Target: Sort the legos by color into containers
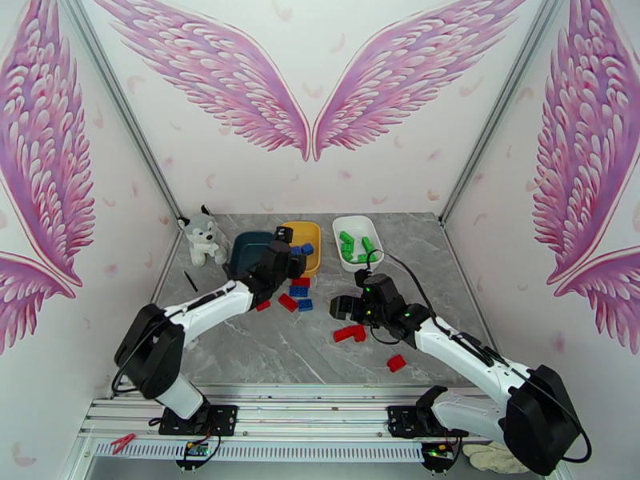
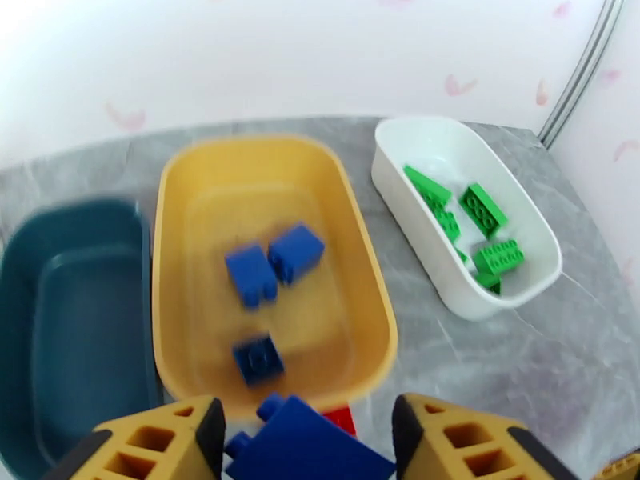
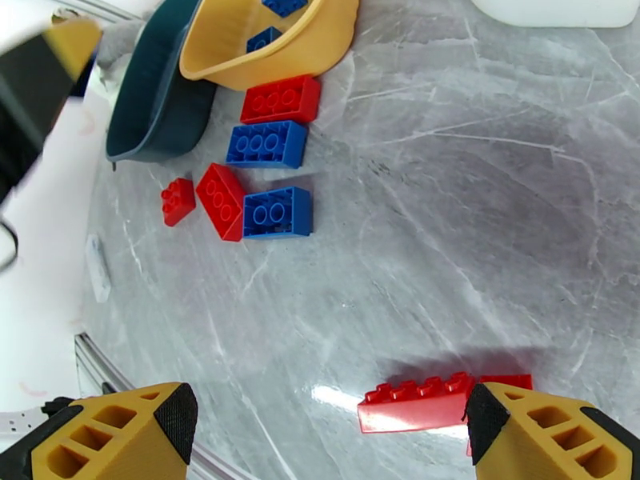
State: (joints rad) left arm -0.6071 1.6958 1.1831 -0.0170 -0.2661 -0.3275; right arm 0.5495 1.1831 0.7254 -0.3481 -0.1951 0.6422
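My left gripper (image 2: pixel 300 430) is closed on a blue lego over the near end of the yellow tray (image 2: pixel 240 166). The lego (image 2: pixel 308 446) lies tilted between its fingers. Three blue legos (image 2: pixel 272 262) lie in that tray. The white tray (image 2: pixel 424 142) holds several green legos (image 2: pixel 480 210). The dark teal tray (image 2: pixel 72 314) has nothing in it. My right gripper (image 3: pixel 328 430) stands open above the table, with a long red lego (image 3: pixel 416 402) beside its right finger. Red and blue legos (image 3: pixel 268 146) lie loose by the yellow tray (image 3: pixel 320 38).
A plush husky (image 1: pixel 200 238) sits at the back left beside the teal tray (image 1: pixel 248 246). One more red lego (image 1: pixel 396 362) lies near the front right. A thin black stick (image 1: pixel 190 280) rests at the left edge. The walls close in the table on three sides.
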